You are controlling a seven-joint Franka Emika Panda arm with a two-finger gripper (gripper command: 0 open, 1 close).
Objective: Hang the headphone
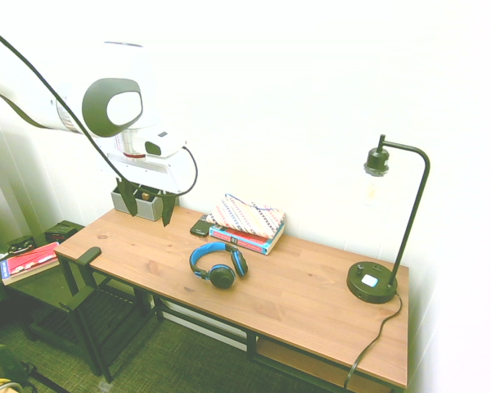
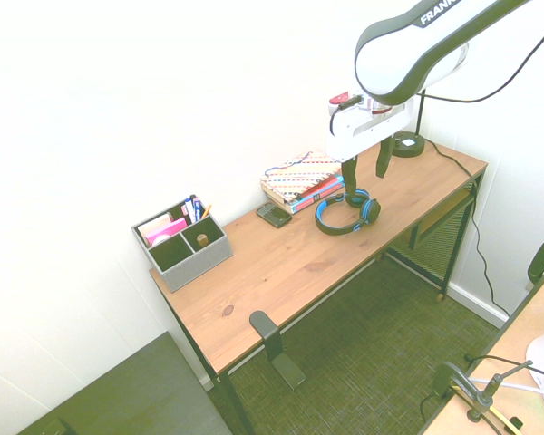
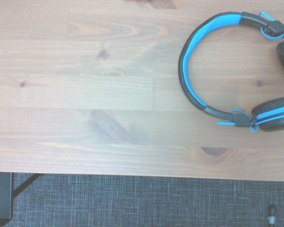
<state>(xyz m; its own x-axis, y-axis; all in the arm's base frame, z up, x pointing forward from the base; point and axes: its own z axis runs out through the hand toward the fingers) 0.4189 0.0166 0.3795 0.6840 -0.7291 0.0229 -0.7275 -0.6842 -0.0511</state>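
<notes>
The wooden desk [image 1: 311,303] on its black metal frame is standing against a white wall, carrying several things; the white Franka arm [image 2: 417,45] is reaching over it, and the letters "FRAN" are showing in white on its dark band in the second exterior view, the rest being cut off by the picture's edge; the gripper [image 2: 367,167] is pointing straight down and hanging clear above the desk, its two dark fingers [image 2: 349,172] standing wide apart and holding nothing, touching nothing. The black desk lamp [image 1: 389,221], with its bent stem and round base, is standing near one end of the desk; a grey desk organiser [image 2: 183,240] with several compartments is sitting near the other end, holding pens and a pink card. A stack of books [image 1: 247,223], the top one patterned in coloured zigzags, is lying near the wall; the headphone [image 1: 218,264], blue headband and black ear cups, is lying flat on the desk just in front of that stack, and below the gripper but apart from it. A small dark phone-like thing [image 2: 274,215] is lying beside the books; a black hook [image 2: 265,328] is sticking out from the desk's front edge; no print on the books can be read.
</notes>
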